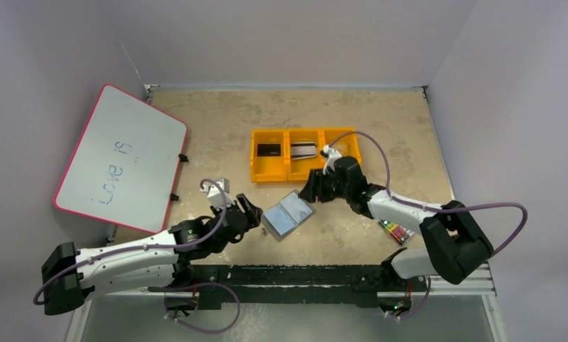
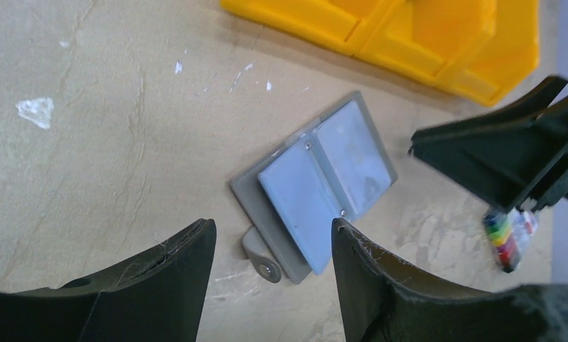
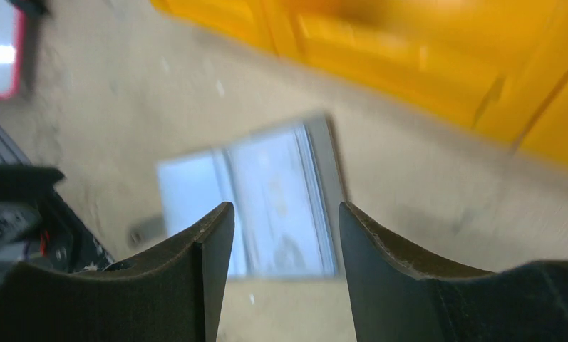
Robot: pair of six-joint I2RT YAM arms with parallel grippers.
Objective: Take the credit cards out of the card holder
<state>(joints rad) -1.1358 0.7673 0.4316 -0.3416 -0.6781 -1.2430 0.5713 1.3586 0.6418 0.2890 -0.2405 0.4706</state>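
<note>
Looking at your left gripper [image 1: 251, 211], its jaws were spread and empty, just left of the card holder [image 1: 288, 214], which lay opened flat on the table. Your right gripper [image 1: 316, 191] was spread and empty too, just far-right of it. Farther back, the yellow tray [image 1: 270, 174] held a black card [image 1: 269, 150] in its left compartment and a striped silver card [image 1: 303, 149] in the middle one.
</note>
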